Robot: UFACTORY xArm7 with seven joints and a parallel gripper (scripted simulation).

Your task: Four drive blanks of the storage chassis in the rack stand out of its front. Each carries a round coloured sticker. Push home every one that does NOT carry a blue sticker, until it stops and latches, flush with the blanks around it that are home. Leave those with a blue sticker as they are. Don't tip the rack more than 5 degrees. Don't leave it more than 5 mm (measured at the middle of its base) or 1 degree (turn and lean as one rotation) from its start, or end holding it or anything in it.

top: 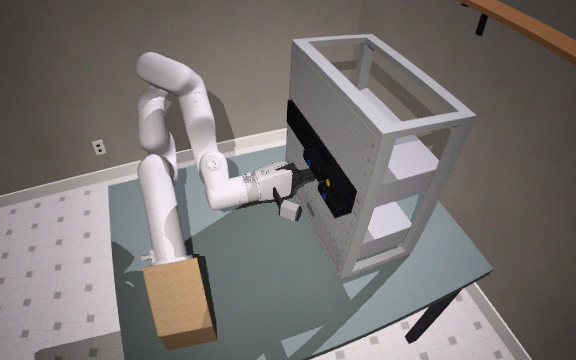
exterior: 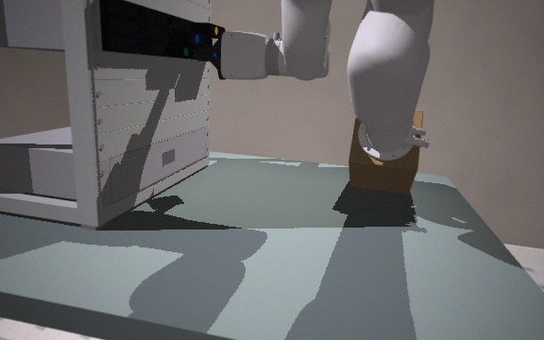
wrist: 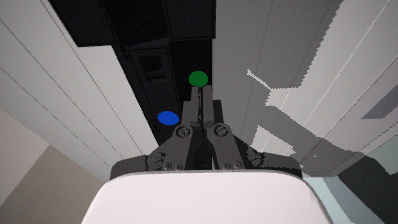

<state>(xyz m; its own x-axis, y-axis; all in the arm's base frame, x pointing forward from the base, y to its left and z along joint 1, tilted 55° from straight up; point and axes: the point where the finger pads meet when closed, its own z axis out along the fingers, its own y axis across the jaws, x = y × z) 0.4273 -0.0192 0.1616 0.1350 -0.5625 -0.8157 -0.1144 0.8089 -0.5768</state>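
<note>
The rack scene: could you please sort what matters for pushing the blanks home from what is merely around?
Belongs to the job:
- rack
- black chassis
- green-sticker blank
- yellow-sticker blank
- blue-sticker blank, left alone
- shut end effector

Just around:
- cardboard box
- wall shelf
- wall outlet

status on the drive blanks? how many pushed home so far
One pushed home: the green-sticker blank. The shut hand has its fingertips just below the green sticker, lined up on that blank. Still standing out: the yellow-sticker blank. The blue-sticker blanks also stand out, as they should. The rack looks upright on the table. Left: yellow, then back off.
</note>
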